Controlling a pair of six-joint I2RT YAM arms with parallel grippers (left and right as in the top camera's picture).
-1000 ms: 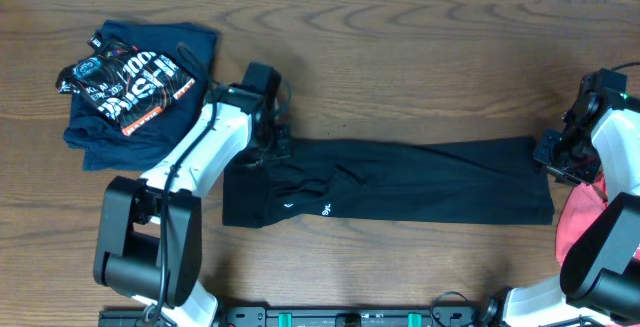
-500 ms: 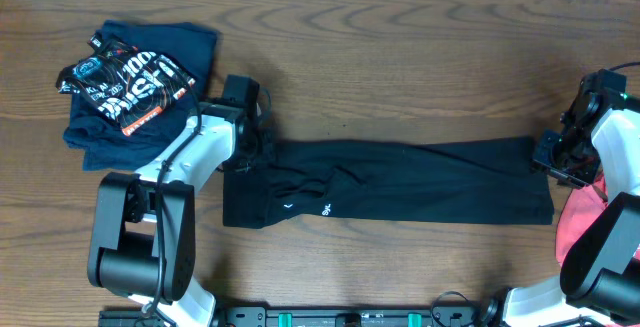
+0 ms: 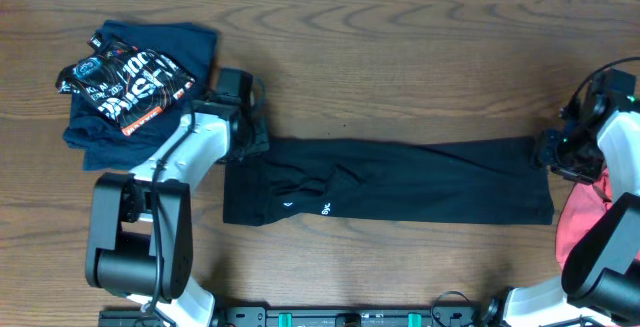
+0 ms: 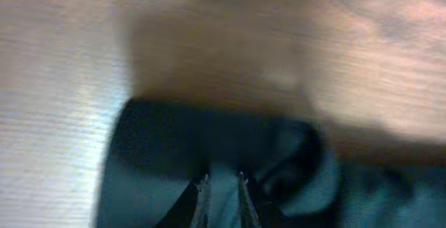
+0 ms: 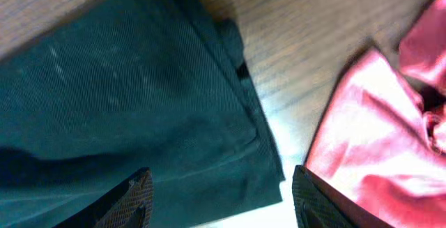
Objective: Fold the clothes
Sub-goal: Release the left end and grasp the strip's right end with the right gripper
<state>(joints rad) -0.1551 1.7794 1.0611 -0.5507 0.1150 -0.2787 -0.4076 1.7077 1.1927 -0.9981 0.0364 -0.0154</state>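
Note:
The clothes (image 3: 400,182), a black garment with a small white logo, lie as a long flat strip across the table's middle. My left gripper (image 3: 245,139) is low over the strip's top-left corner. In the left wrist view its tips (image 4: 221,180) stand a narrow gap apart just above the dark cloth (image 4: 160,151), with nothing clearly pinched. My right gripper (image 3: 552,155) hovers at the strip's right end. In the right wrist view it (image 5: 219,186) is wide open, and the black hem corner (image 5: 125,95) lies flat beneath, between the fingers.
A navy printed garment (image 3: 130,82) lies folded at the back left, just beyond my left arm. A coral-red garment (image 3: 580,222) sits bunched at the right edge, close to the black hem (image 5: 376,130). Bare wood surrounds the strip.
My left gripper moved leftward over the strip's top-left corner, the strip staying almost as it was, and its jaws have parted slightly. My right gripper's jaws have opened wider over the right end.

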